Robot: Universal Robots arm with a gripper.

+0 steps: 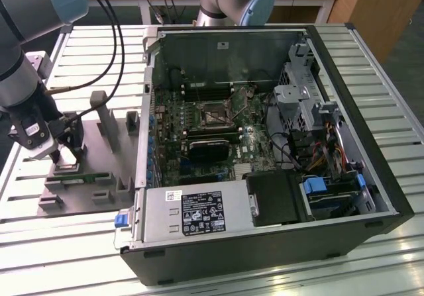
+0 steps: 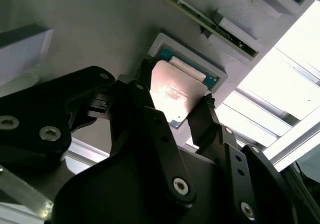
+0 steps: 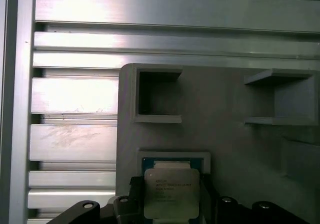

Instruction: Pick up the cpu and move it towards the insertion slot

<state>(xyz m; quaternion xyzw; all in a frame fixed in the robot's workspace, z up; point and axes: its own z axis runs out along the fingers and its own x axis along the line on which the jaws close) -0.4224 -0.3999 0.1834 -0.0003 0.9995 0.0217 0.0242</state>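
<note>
Second wrist view: gripper (image 2: 175, 96) closed, black fingers (image 2: 206, 116) pinching the flat, square, silvery cpu (image 2: 170, 86) over teal-lined recess (image 2: 161, 51) in matte grey fixture (image 2: 100, 28).

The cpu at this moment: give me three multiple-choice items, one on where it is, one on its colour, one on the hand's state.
1. Where is the cpu?
A. inside the computer case
B. over the grey fixture, held in the hand
C. on a wooden desk

2. What colour is its top?
A. silvery
B. red
C. black

3. How is the hand?
A. open, away from the cpu
B. shut on a cable
C. shut on the cpu

Answers:
1 B: the second wrist view shows it just above its pocket in the fixture.
2 A: its top shines like pale metal.
3 C: the fingers press on two opposite edges of the chip.
</note>
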